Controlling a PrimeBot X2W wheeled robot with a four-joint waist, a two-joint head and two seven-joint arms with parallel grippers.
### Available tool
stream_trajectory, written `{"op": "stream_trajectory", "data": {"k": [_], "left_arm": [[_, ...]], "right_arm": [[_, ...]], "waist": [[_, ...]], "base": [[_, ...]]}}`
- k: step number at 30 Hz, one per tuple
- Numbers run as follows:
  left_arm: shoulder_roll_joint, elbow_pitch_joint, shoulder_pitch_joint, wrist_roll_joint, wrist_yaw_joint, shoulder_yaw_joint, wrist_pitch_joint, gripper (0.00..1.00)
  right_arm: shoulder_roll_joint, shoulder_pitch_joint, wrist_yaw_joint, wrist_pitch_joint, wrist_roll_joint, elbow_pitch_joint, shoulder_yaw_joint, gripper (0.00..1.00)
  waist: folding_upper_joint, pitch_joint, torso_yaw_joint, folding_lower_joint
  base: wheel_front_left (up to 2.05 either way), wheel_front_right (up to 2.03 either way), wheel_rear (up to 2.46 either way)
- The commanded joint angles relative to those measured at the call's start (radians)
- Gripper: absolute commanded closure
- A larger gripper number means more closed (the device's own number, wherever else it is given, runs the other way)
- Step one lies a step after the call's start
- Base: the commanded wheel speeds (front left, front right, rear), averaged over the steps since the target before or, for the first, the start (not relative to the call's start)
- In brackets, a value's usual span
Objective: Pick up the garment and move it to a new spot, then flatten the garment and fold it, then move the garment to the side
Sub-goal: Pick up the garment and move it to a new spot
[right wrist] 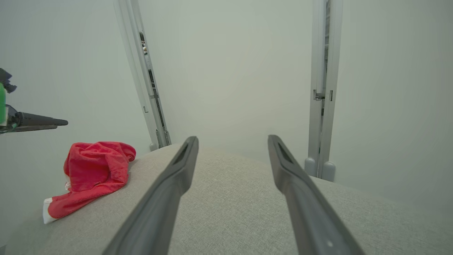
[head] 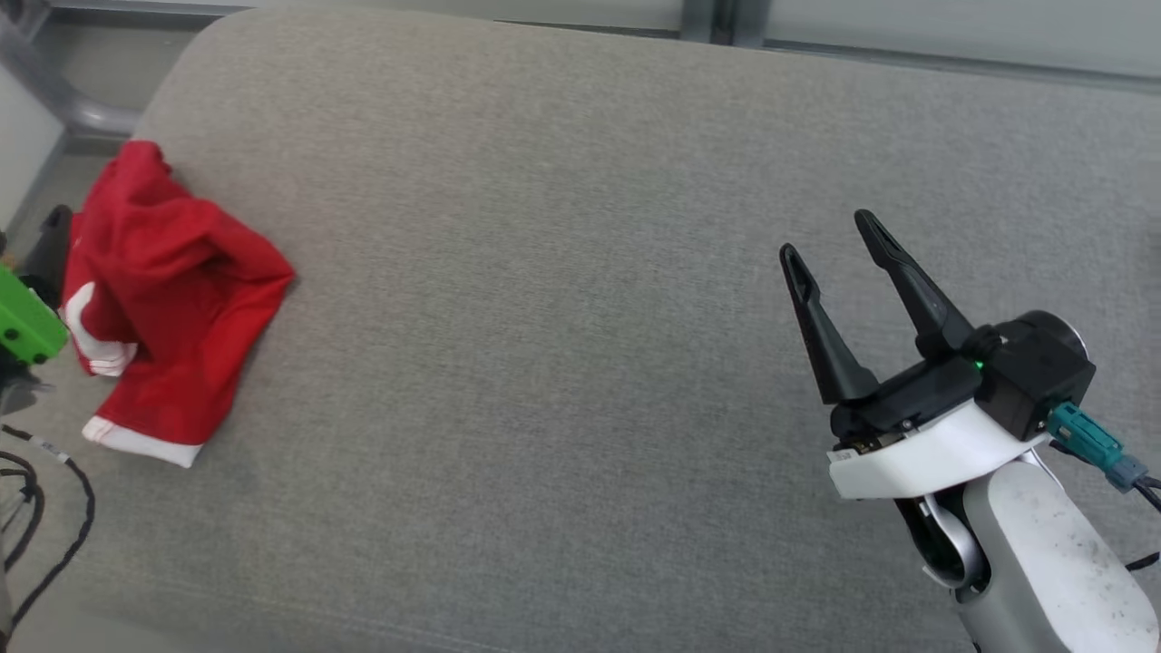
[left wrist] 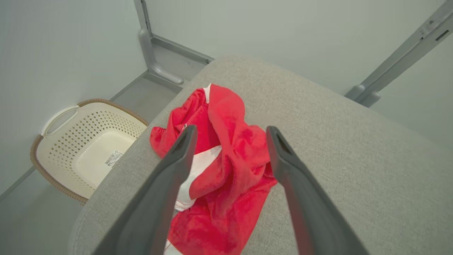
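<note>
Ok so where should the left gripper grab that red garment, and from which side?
Probably the raised ridge of the red garment, from above: it is heaped, its white hem lies flat on the cushion, and the open left gripper hangs over it.

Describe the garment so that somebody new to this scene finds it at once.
Find the wide grey cushioned surface. At its left edge lies the garment, a crumpled heap. It is bright red with white trim, unlike the cream basket on the floor beside.

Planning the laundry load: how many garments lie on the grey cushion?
1: a crumpled red garment at the left edge of the cushion; something smaller could hide beneath it.
</note>
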State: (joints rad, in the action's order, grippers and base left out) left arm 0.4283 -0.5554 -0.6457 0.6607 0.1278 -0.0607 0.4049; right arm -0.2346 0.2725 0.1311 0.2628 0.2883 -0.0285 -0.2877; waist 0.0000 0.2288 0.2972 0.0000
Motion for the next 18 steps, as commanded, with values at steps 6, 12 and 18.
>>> {"op": "stream_trajectory", "data": {"k": [6, 12, 18], "left_arm": [[0.074, -0.190, -0.078, 0.052, 0.003, 0.014, 0.045, 0.00], [0.114, -0.318, -0.106, 0.081, 0.003, 0.055, 0.010, 1.00], [0.141, -0.358, -0.123, 0.093, 0.003, 0.121, -0.050, 1.00]], "right_arm": [[0.002, 0.046, -0.001, 0.002, 0.004, -0.001, -0.005, 0.00], [0.009, 0.043, -0.001, 0.002, 0.001, -0.002, 0.004, 0.00], [0.022, 0.022, -0.001, 0.002, 0.006, 0.013, 0.008, 0.00]], "waist": [[0.0000, 0.139, -0.185, 0.0000], [0.0000, 0.150, -0.215, 0.0000], [0.0000, 0.113, -0.210, 0.0000]], "base": [[0.00, 0.00, 0.00], [0.00, 0.00, 0.00], [0.00, 0.00, 0.00]]}}
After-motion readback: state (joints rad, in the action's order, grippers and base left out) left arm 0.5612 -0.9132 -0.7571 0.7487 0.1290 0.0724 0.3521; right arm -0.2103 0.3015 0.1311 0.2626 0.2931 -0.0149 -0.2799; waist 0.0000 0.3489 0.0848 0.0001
